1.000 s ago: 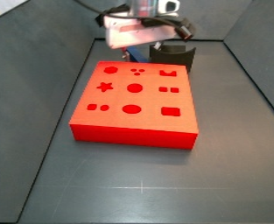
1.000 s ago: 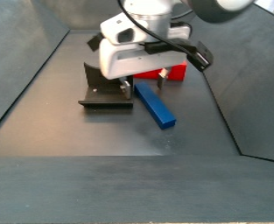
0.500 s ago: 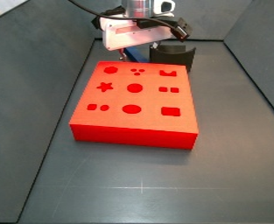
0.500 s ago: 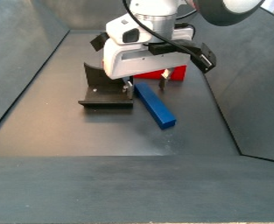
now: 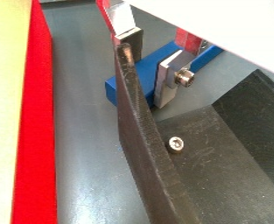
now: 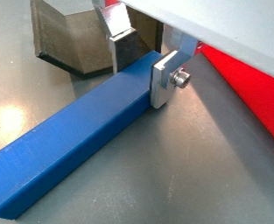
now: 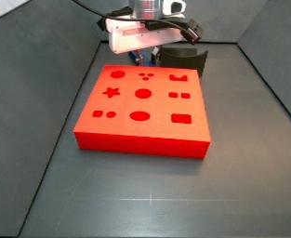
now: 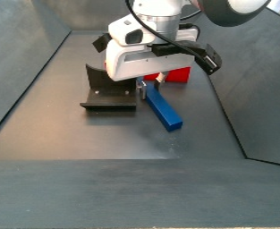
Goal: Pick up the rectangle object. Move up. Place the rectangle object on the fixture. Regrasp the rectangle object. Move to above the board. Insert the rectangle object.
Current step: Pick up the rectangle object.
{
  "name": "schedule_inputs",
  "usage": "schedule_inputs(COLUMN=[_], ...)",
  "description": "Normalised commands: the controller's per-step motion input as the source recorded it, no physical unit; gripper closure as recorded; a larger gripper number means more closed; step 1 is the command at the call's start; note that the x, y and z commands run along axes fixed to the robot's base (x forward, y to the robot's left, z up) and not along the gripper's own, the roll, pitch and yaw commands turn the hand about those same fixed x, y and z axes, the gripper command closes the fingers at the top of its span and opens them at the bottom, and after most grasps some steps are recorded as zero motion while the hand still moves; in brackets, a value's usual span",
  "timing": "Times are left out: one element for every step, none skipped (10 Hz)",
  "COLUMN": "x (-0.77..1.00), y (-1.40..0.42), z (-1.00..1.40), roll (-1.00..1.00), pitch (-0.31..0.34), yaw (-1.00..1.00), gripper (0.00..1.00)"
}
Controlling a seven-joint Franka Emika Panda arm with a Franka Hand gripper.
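Gripper (image 6: 145, 54), centre-top of a wrist view, appears closed on the rectangle object (image 6: 74, 144); lift level, avoiding fixture (image 8: 108, 92)

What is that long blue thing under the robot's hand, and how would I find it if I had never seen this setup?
Start at the big red-orange board with shaped holes; behind it the gripper hangs low beside the dark fixture. The rectangle object lies on the grey floor with one end between the gripper's fingers. It is the only blue thing there, a plain slim bar.
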Motion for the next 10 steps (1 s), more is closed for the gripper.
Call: schedule_inputs(x=[0.00,0.00,0.00,0.00,0.00,0.00,0.00,0.00,0.00,0.00], y=[0.00,0.00,0.00,0.00,0.00,0.00,0.00,0.00,0.00,0.00], z=[0.00,0.00,0.00,0.00,0.00,0.00,0.00,0.00,0.00,0.00], roll=[0.00,0.00,0.00,0.00,0.00,0.00,0.00,0.00,0.00,0.00], pitch=[0.000,0.000,0.000,0.000,0.000,0.000,0.000,0.000,0.000,0.000], yaw=[0.00,0.00,0.00,0.00,0.00,0.00,0.00,0.00,0.00,0.00], gripper=[1.00,1.00,1.00,1.00,1.00,1.00,1.00,1.00,1.00,1.00])
